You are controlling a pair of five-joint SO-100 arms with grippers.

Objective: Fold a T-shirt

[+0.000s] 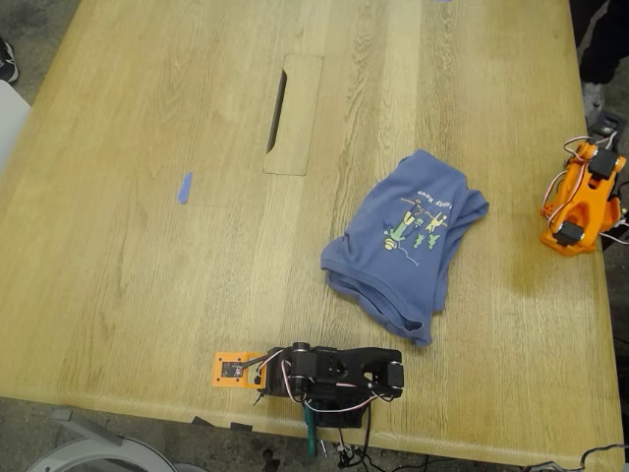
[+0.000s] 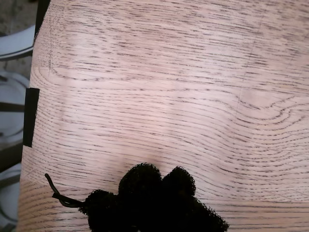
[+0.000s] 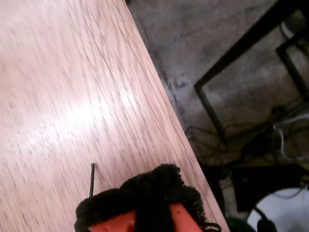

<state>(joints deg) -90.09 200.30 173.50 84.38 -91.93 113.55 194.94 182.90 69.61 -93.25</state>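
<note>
The periwinkle-blue T-shirt lies bunched and partly folded on the wooden table, right of centre in the exterior view, with its green-and-yellow print facing up. Neither gripper touches it. The black arm sits folded at the table's near edge. My first gripper shows black fuzzy pads pressed together over bare wood, holding nothing. The orange arm rests folded at the exterior view's right edge. My second gripper, orange with black fuzzy pads, is shut above the table's edge. The shirt appears in neither wrist view.
A blue tape scrap lies left of centre in the exterior view. A rectangular hatch with a slot is set into the tabletop farther back. An orange plate sits beside the black arm. Cables and a black frame are on the floor.
</note>
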